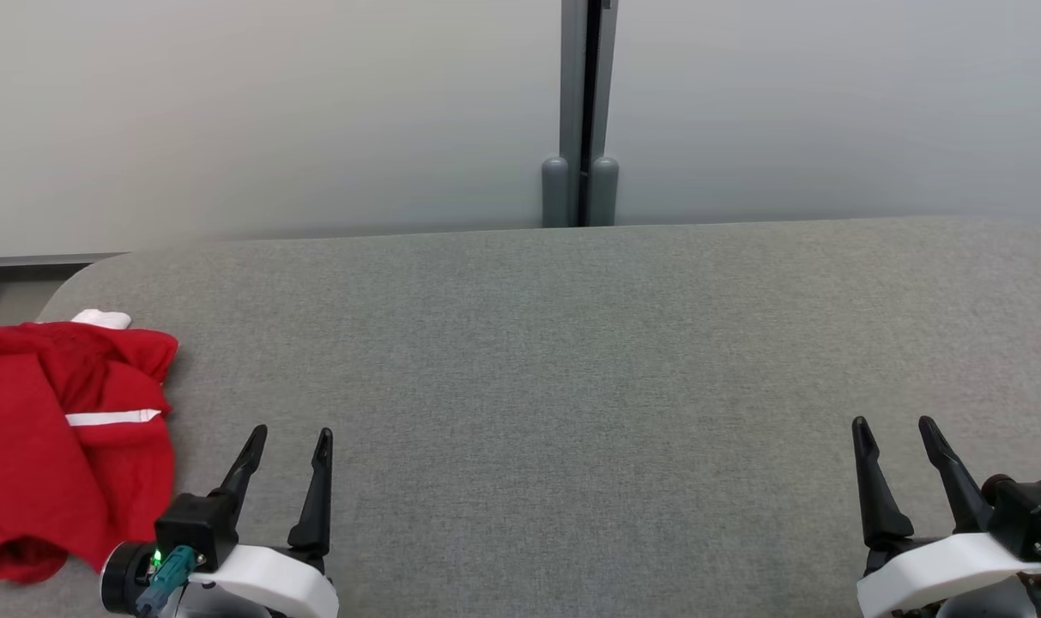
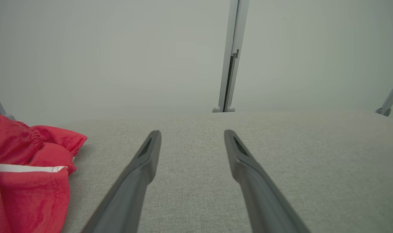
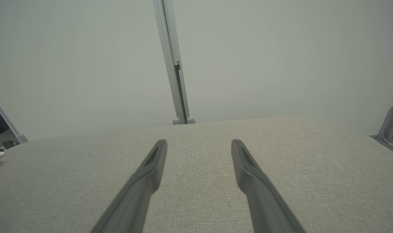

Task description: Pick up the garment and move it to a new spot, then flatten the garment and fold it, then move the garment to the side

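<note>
Here's the red garment [image 1: 65, 446], bunched in a rumpled heap at the far left of the grey fabric-covered desk [image 1: 571, 386], its left part running out of the head view. A white stripe crosses the folds about midway, and a rolled hem sits at the near end. There's a small white patch [image 1: 101, 318] at the far end of the heap, maybe a collar or a lining, hard to call from here. Just beside the garment, to its right, sits the left gripper [image 1: 291, 433], low over the desk, fingers [image 2: 141, 168] spread wide with nothing between them but bare grey cloth. It is close to the red fabric, and from its wrist view the garment bulges up at the left, apart from the nearer finger. Way across on the other side, the right gripper [image 1: 892, 422] sits well apart from the garment, its fingers [image 3: 248, 171] also parted and holding nothing. In the right wrist view only a sliver of red peeks in at the far left edge. Both grippers point toward the back of the desk. Behind it stand pale wall panels, joined by a grey upright post [image 1: 582, 112] that meets the desk's far edge near the middle.
</note>
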